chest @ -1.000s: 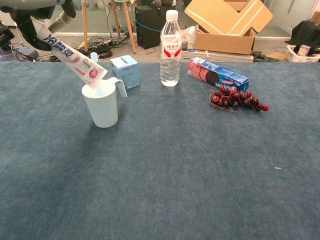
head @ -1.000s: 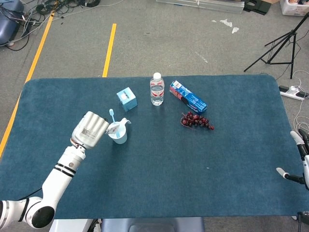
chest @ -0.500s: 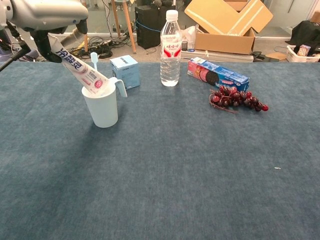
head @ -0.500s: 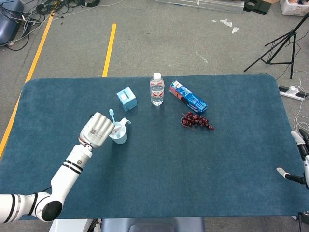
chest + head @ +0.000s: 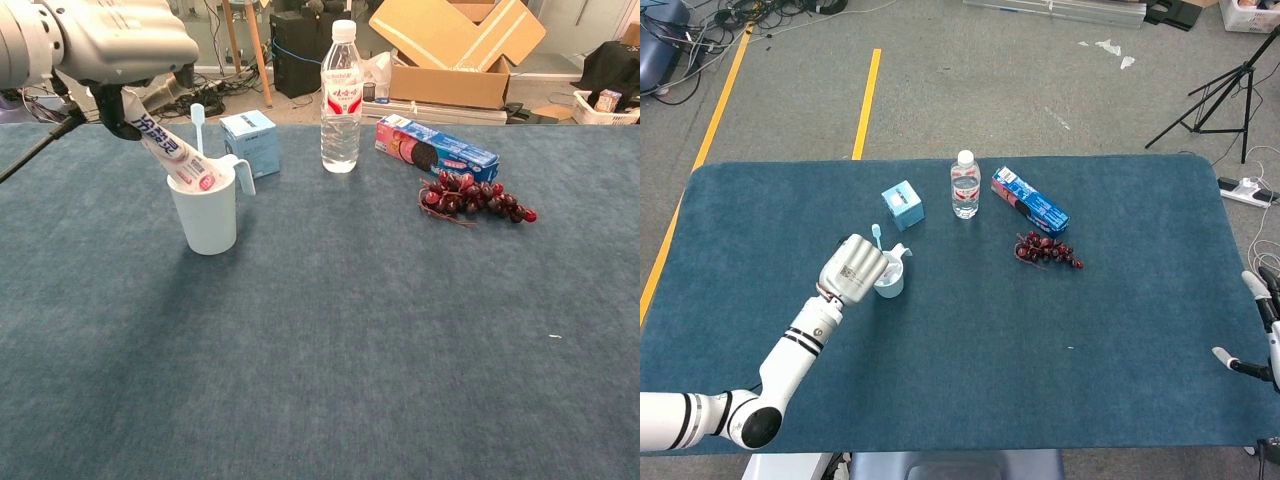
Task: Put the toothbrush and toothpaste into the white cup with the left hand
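Observation:
The white cup [image 5: 207, 214] [image 5: 890, 284] stands on the blue table, left of centre, with its handle toward the tissue box. A light blue toothbrush [image 5: 198, 122] [image 5: 878, 235] stands upright in it. My left hand [image 5: 110, 45] [image 5: 852, 270] hovers just above and left of the cup and grips the toothpaste tube [image 5: 170, 152] at its upper end. The tube slants down to the right, its lower end inside the cup's mouth. My right hand [image 5: 1262, 330] hovers at the table's right edge, fingers apart, holding nothing.
Behind the cup sit a small blue tissue box [image 5: 250, 142] [image 5: 903, 205], a water bottle [image 5: 341, 96] [image 5: 965, 185] and a blue biscuit box [image 5: 435, 148] [image 5: 1030, 200]. A bunch of red grapes [image 5: 475, 198] [image 5: 1045, 249] lies to the right of the bottle.
My left hand has moved right and down with the toothpaste tube, so the tube's lower end went from above the cup's rim into its mouth. The cup shifted slightly.

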### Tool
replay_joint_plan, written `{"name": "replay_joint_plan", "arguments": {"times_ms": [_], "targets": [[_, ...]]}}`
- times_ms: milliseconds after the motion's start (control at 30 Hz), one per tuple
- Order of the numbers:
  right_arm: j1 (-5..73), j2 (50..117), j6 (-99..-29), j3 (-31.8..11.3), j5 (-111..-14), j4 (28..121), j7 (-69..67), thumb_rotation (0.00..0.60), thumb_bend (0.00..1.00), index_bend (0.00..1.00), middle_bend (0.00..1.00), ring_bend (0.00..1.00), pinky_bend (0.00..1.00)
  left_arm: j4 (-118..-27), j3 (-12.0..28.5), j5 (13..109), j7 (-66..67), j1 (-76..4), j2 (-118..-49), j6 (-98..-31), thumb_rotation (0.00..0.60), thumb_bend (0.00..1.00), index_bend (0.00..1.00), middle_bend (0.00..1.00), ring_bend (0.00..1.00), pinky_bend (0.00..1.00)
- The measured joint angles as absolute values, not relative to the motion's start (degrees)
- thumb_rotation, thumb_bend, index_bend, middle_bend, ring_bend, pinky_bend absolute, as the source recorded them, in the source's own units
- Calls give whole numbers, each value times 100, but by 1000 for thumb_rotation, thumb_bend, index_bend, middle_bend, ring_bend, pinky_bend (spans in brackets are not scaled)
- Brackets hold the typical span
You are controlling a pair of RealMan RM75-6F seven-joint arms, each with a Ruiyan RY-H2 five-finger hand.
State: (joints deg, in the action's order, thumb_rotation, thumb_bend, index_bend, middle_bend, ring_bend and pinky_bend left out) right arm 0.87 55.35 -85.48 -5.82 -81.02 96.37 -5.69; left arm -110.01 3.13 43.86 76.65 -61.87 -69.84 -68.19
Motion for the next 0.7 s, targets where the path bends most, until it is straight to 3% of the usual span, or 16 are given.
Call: {"name": "replay_joint_plan", "arguments": {"times_ms": [700], "targets": [[139,5576,-8435,-562,-8082,9600,-539,600,0,14,0,0,261,-10722,93,4314,7675,-6459,-6980,-6413,600,318,769,1000,1000,1000]]}}
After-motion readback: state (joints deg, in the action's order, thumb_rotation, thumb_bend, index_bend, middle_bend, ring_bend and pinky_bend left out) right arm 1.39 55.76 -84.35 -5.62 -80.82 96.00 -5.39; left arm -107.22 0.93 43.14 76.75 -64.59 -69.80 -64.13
